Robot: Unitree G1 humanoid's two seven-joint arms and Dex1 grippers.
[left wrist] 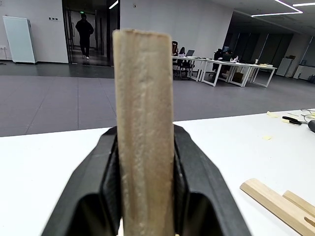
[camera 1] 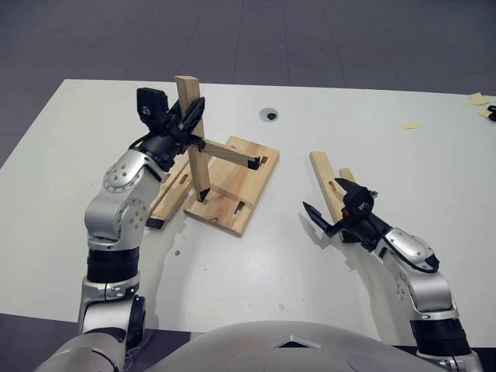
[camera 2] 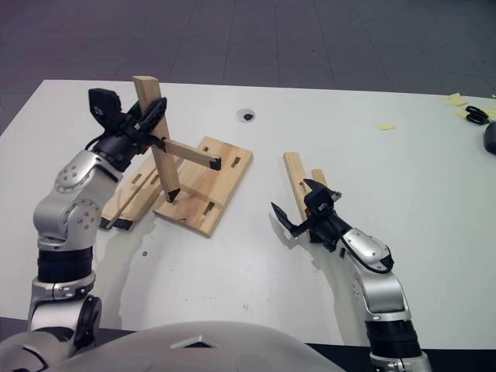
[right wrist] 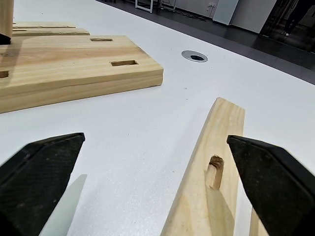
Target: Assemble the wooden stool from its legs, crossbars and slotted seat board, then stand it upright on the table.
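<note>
Farthest to my left, some spare pieces [camera 1: 172, 194] lay flat on the table [camera 1: 256, 263], tucked against the left edge of the seat board [camera 1: 225, 200]. My left gripper [camera 1: 188, 124] was clenched on a leg [camera 1: 198, 167], gripping it high on the shaft. The leg stood nearly upright, leaning a little. In the left wrist view both fingers [left wrist: 98, 187] pressed flat against its sides. A crossbar [camera 1: 229, 152] stuck out from the leg's middle toward my right, hanging over the board without touching it. The leg's dark lower tip met the board's top face close to a slot, though I could not tell whether it had entered.

I judged this to be the seating step, early in the build. To do it well I needed to square the leg to the board, line the tip over the slot, and press straight down along the shaft. A sideways push was a risk, since the board lay loose and could skid. The high grip gave leverage but let the tip wander, so slow pressure suited.

To the right, well apart, a loose leg [camera 1: 322, 172] lay flat. My right gripper [camera 1: 323, 198] was spread wide with that leg's near end between its fingers, holding nothing. I thought it could brace the board.
</note>
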